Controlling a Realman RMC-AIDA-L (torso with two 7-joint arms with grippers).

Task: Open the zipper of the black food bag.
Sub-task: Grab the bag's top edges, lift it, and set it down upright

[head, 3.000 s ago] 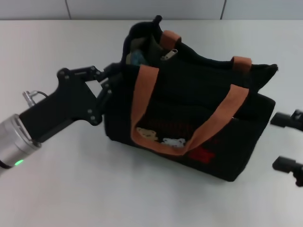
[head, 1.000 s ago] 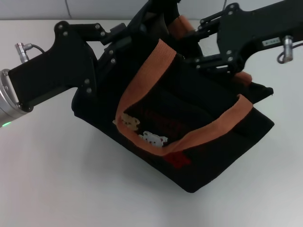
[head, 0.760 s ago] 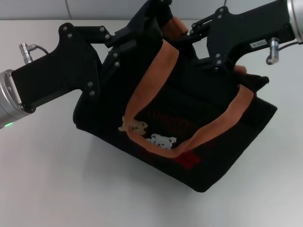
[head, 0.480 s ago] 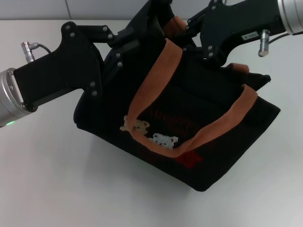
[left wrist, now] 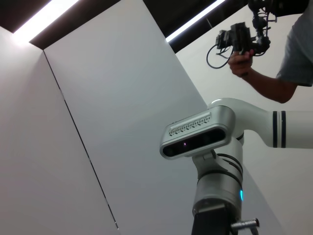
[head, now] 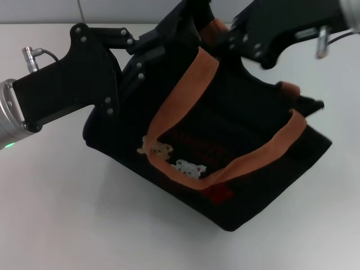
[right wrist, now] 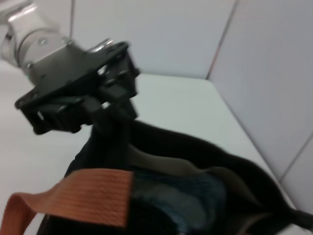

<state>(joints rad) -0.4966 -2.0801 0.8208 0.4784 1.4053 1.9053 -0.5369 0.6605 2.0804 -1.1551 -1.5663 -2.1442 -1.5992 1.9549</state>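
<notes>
Black fabric food bag (head: 225, 146) with orange-brown webbing handles, held at its top by the left black gripper on a white table (head: 67, 214).

Bag: boxy tote, near-centre of the table, tilted, its left end raised; two small bear patches (head: 171, 158) and a red mark (head: 219, 192) on the near face. Left gripper (head: 147, 53): at the bag's upper left corner, its fingers closed on the fabric edge there; the right wrist view shows the same pinch (right wrist: 115, 115). Right gripper (head: 233, 39): at the far top edge by the far handle (head: 215, 28); how wide it stands, cannot tell. Bag mouth: gaping, pale lining (right wrist: 161, 164) and blue contents (right wrist: 181, 193) showing inside. Zipper pull: not discernible.
</notes>
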